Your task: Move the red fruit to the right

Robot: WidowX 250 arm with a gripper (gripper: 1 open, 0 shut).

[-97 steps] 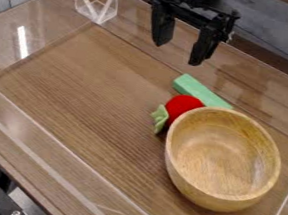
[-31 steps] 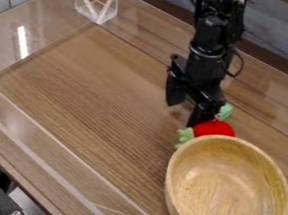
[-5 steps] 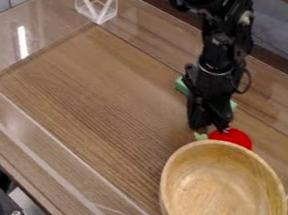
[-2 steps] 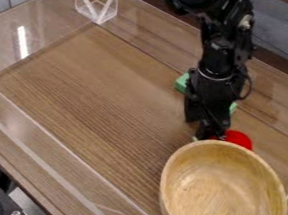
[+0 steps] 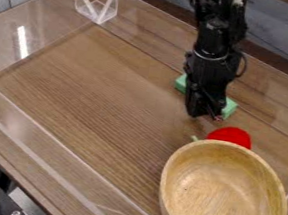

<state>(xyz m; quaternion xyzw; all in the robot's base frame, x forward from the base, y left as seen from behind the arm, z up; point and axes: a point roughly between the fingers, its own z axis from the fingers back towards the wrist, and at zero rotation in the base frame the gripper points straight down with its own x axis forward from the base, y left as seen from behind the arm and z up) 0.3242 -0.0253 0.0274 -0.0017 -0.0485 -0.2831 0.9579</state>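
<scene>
The red fruit (image 5: 231, 137) lies on the wooden table just behind the far rim of the wooden bowl (image 5: 224, 200), with its green leaves pointing left. My gripper (image 5: 204, 110) hangs from the dark arm a little up and left of the fruit, apart from it and holding nothing. Its fingers (image 5: 200, 99) read as one narrow dark mass, so the gap between them does not show.
A light green block (image 5: 183, 83) lies behind the gripper, mostly hidden by it. Clear plastic walls (image 5: 15, 41) ring the table, and a clear bracket (image 5: 94, 5) stands at the back left. Bare wood (image 5: 80, 101) stretches to the left.
The gripper has lifted off the red fruit and drawn back up and to the left. The fruit stays by the bowl's far rim.
</scene>
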